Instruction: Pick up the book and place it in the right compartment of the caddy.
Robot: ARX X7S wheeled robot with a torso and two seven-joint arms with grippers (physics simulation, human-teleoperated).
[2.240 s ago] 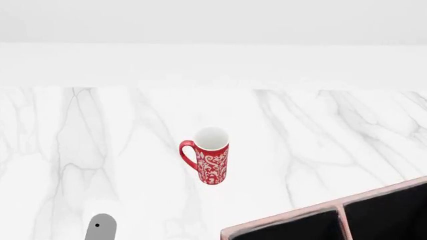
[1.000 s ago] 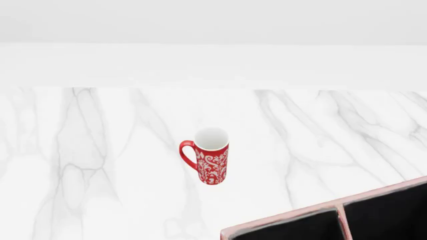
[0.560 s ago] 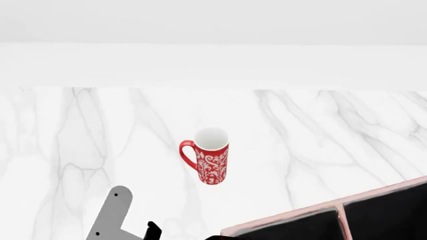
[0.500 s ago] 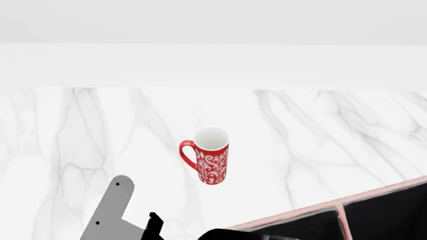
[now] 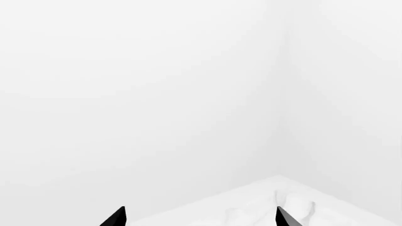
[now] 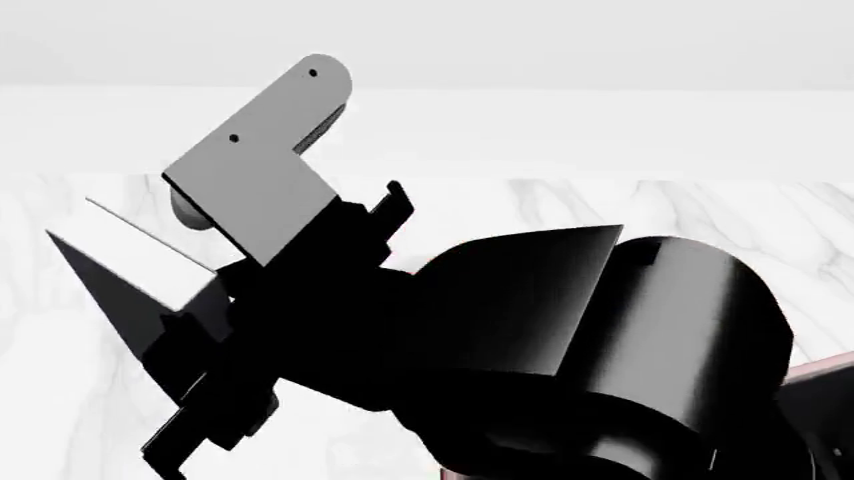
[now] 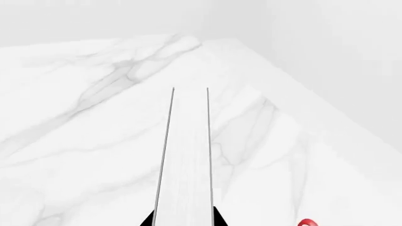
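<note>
Desk (image 7: 82,141): white marble with grey veins, running to plain white walls. Its far edges meet at a corner, and the surface is bare around the book.

In the head view the right arm (image 6: 534,330) blocks most of the scene. Only a strip of the caddy (image 6: 830,366) trim shows at the right edge.

Right gripper (image 7: 184,220): clamped on the book (image 7: 186,155), which is seen edge-on above the desk, white pages between thin black covers. A sliver of the red mug (image 7: 306,222) shows nearby.

Left gripper (image 5: 199,221): fingertips well apart, nothing between them, facing the room corner.
</note>
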